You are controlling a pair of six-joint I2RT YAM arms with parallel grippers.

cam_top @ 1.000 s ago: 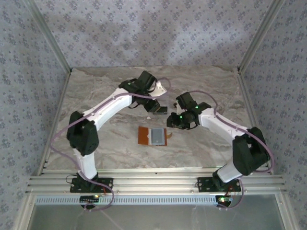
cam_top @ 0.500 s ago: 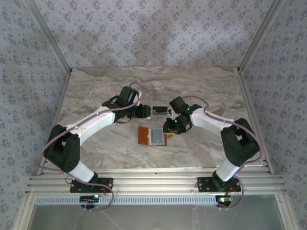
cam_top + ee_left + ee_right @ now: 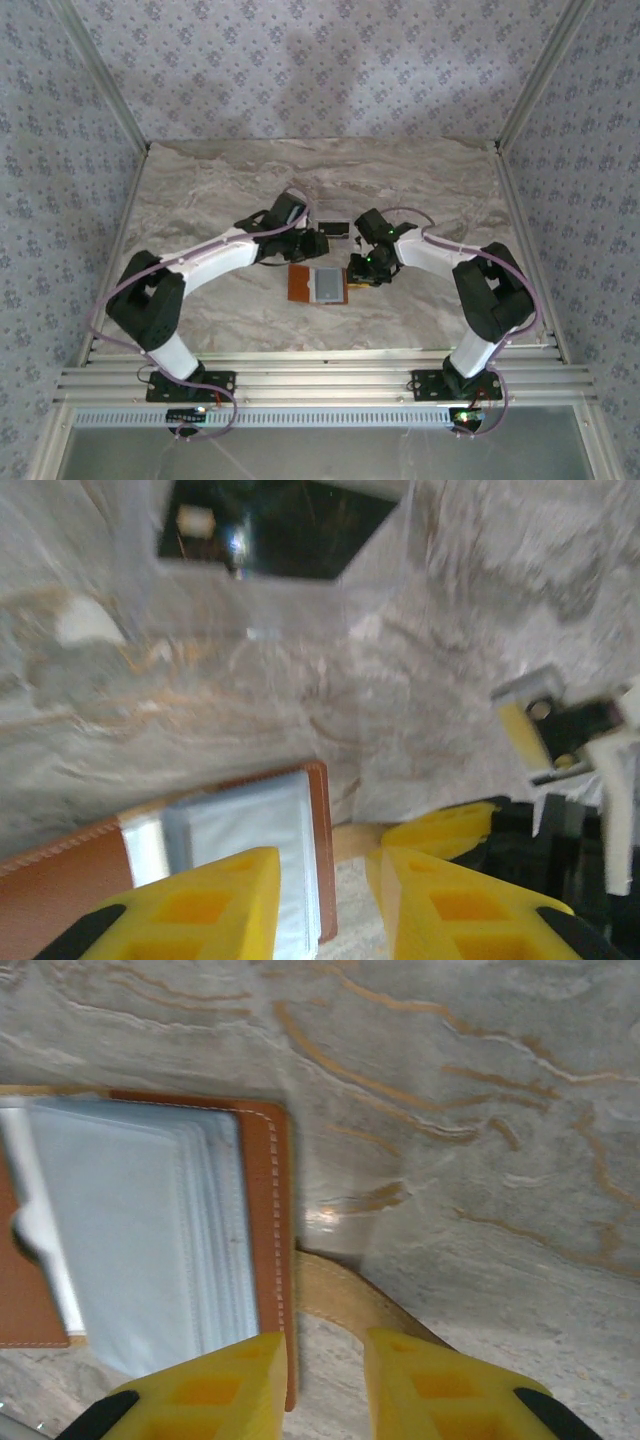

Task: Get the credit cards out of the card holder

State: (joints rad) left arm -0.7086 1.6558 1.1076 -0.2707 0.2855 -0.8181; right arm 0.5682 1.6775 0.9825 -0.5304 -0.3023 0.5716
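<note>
Orange-brown card holder lies open, both arms' jaws narrowly parted, the right's at its strap-side edge, gripping nothing.

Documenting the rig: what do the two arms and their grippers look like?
The left arm and right arm have white links, black joints and lilac cables; a green light glows on the right. Their fingers are yellow, with square recesses.

open card holder lies on the marble table, its strap tab between the right hand's parted fingers.
</note>
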